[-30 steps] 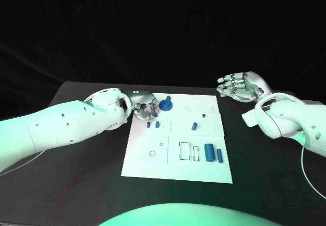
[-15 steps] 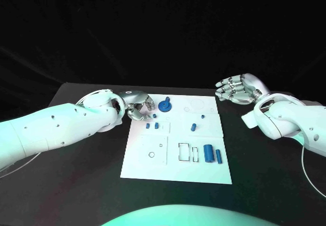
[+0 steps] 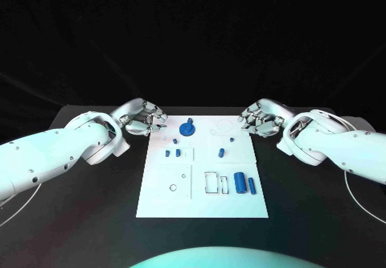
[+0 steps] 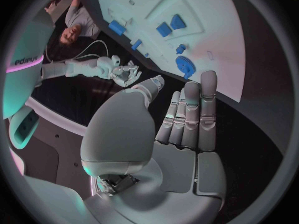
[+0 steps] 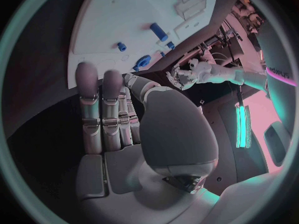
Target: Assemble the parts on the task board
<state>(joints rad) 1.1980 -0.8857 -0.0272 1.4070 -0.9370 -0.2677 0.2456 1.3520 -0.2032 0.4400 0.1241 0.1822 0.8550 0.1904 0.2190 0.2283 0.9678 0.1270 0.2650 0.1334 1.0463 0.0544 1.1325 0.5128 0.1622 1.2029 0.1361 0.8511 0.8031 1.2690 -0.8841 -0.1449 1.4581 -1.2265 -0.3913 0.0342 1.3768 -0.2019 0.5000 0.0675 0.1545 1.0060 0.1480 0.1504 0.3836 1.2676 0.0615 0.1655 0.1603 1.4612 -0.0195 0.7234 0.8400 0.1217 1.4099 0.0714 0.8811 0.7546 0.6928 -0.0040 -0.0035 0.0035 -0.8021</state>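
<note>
White board (image 3: 161, 204) mid-table, blue parts scattered: cylinders (image 3: 240, 181) near, pegs (image 3: 172, 152) midway, gear (image 3: 187, 130) far. Left hand (image 3: 143, 118) and right hand (image 3: 259, 118) flank its far corners, empty, fingers partly curled. Approach one part squarely from above.

One white task board (image 3: 165, 201) is lying on one black table (image 3: 72, 223). Eight blue parts are sitting on the board: one gear (image 3: 187, 129), one thick cylinder (image 3: 240, 181), one slim cylinder (image 3: 251, 186) and five small pegs (image 3: 167, 152) (image 3: 178, 152) (image 3: 218, 151) (image 3: 231, 139). Two hands are hovering at its far corners, one left hand (image 3: 143, 117) and one right hand (image 3: 259, 118)
</note>
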